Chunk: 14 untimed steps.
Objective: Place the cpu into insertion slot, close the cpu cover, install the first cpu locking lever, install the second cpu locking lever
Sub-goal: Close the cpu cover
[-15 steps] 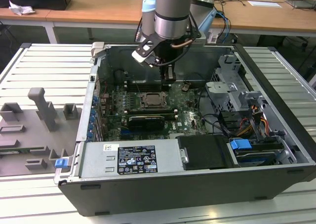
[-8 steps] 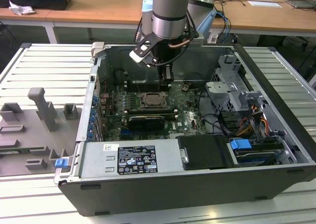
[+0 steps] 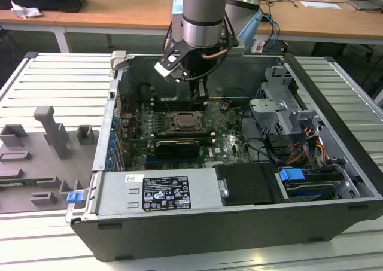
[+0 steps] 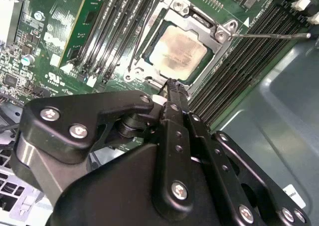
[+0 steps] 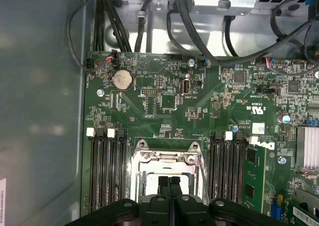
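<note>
Cpu (image 4: pixel 178 54) beneath closed fingers (image 5: pixel 163 184)

A robotics lab: opened computer case (image 3: pixel 239 235) on slatted workbench (image 3: pixel 54 79), wooden desks (image 3: pixel 119 8) behind.

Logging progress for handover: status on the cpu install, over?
Gripper shut, at the insertion slot's edge. Cpu seated, cpu cover down over it. One lever rod juts across the memory slots.
</note>
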Motion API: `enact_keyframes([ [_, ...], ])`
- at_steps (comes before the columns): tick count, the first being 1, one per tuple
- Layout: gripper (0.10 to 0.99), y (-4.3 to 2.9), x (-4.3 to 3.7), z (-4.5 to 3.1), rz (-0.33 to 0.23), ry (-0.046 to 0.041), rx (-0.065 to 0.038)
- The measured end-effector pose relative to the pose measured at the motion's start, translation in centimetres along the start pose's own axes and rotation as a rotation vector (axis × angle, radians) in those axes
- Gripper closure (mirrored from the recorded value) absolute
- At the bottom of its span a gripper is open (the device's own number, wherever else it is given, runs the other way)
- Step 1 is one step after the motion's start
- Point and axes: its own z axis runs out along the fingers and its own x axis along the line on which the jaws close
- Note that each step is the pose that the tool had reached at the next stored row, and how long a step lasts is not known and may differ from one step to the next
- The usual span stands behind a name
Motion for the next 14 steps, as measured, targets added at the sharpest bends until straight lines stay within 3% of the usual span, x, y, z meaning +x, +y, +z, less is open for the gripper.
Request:
enact_keyframes([
  [2,0.98,-0.54,-0.16,0.17,-0.001,0.0003,0.0],
  [14,0.98,-1.92,-0.32,1.36,-0.051,0.0041,0.001],
])
